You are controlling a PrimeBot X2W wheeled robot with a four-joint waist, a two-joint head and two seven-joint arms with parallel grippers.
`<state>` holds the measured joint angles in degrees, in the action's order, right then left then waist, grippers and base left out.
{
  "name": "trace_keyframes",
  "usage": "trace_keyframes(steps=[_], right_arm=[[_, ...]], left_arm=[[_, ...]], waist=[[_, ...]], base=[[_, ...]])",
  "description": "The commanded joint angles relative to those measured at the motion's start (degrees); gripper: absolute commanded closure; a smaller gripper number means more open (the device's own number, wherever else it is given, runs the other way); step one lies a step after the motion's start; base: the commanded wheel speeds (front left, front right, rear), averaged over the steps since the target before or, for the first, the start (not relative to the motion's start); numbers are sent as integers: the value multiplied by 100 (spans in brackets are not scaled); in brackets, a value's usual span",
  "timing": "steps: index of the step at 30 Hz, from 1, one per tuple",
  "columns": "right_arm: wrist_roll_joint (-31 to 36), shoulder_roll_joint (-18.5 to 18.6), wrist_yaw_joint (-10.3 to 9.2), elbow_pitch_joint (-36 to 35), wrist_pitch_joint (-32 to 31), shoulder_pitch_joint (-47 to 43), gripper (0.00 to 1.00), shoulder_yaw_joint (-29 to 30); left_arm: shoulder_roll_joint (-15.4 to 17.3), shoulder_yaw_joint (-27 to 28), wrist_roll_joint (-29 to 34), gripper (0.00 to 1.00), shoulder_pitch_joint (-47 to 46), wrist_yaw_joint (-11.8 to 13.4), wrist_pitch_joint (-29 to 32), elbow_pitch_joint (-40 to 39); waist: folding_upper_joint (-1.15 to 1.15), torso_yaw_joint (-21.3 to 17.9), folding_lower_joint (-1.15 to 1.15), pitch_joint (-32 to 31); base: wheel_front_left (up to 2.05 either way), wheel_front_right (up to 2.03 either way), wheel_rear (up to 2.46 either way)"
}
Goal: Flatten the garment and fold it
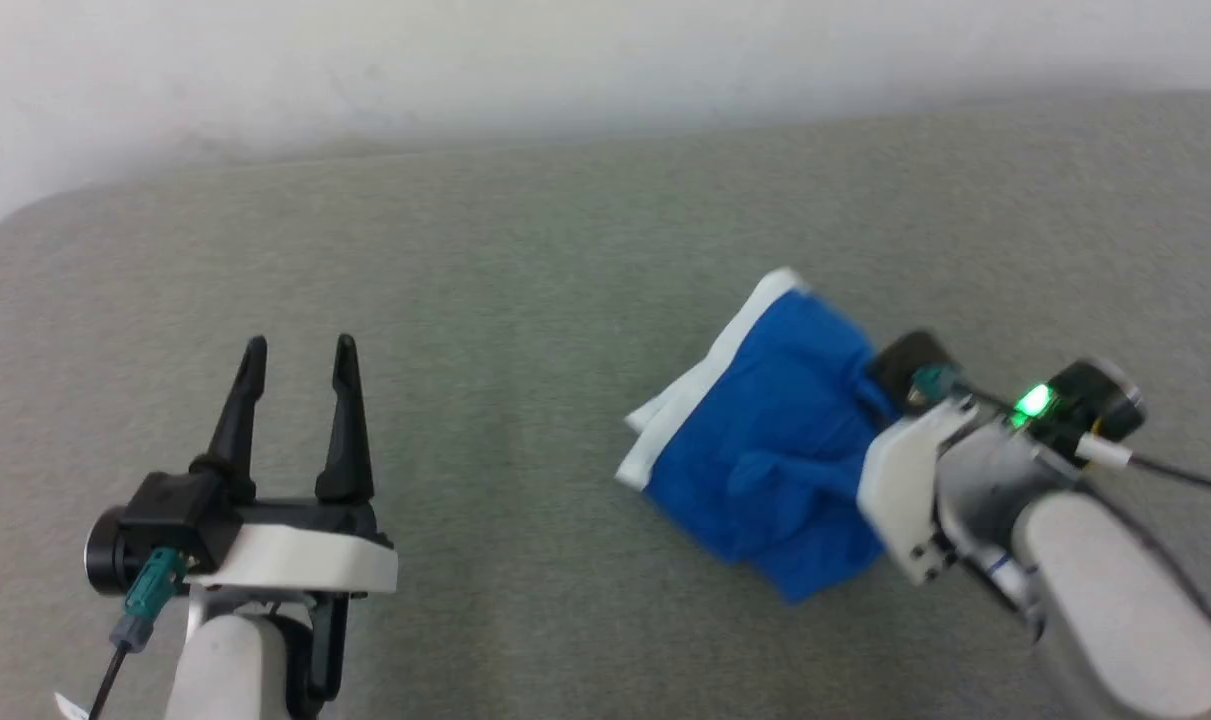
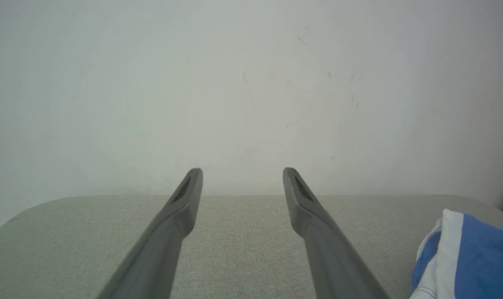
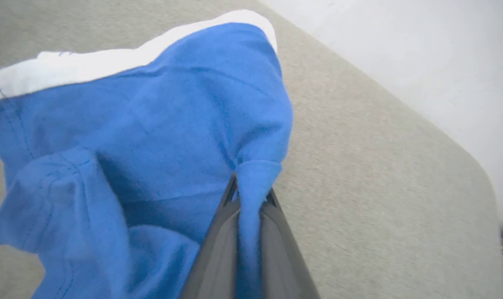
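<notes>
The garment (image 1: 765, 440), royal-blue shorts with a white edge stripe, lies bunched on the grey surface at the right. In the right wrist view a fold of the garment (image 3: 160, 137) is pinched between my right gripper (image 3: 251, 195) fingers, which are shut on it. In the head view my right gripper (image 1: 880, 400) sits at the cloth's right edge, its fingertips hidden by fabric. My left gripper (image 1: 300, 355) hovers open at the lower left, far from the cloth, with nothing between its fingers. A corner of the garment (image 2: 471, 257) shows at the right of the left wrist view, beside my left gripper (image 2: 242, 172).
A grey fabric-covered table (image 1: 525, 300) with rounded corners runs across the head view. Behind it stands a pale wall (image 1: 565, 60). The table edge (image 3: 479, 166) curves well away from the held cloth.
</notes>
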<state>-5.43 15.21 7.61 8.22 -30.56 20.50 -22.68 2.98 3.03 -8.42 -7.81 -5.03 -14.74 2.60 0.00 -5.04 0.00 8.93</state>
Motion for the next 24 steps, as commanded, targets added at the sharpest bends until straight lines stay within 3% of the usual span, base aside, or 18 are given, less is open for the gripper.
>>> trace_keyframes(steps=[1,9,13,18,24], right_arm=[[110,156,-12,126,120,262,100,28],[384,488,-12,1300,837,1096,100,710],[580,594,-12,1994,1264,1518,100,1055],[954,804,-12,2762,1736,2076,100,1529],[1414,1049,-12,3461,2131,2657,100,2038]], left_arm=[[2,12,111,0,-128,-56,-26,-99],[217,-41,401,0,-458,-118,-26,-461],[406,-102,489,0,-636,-148,-26,-542],[599,-170,575,0,-882,-164,-25,-519],[706,-308,629,0,-1157,-175,14,-585]], waist=[[0,-646,0,338],[0,-1521,0,1111],[0,-1763,0,1503],[0,-1831,0,1907],[0,-1650,0,2293]], base=[[0,0,0],[0,0,0],[0,0,0],[0,0,0],[0,0,0]])
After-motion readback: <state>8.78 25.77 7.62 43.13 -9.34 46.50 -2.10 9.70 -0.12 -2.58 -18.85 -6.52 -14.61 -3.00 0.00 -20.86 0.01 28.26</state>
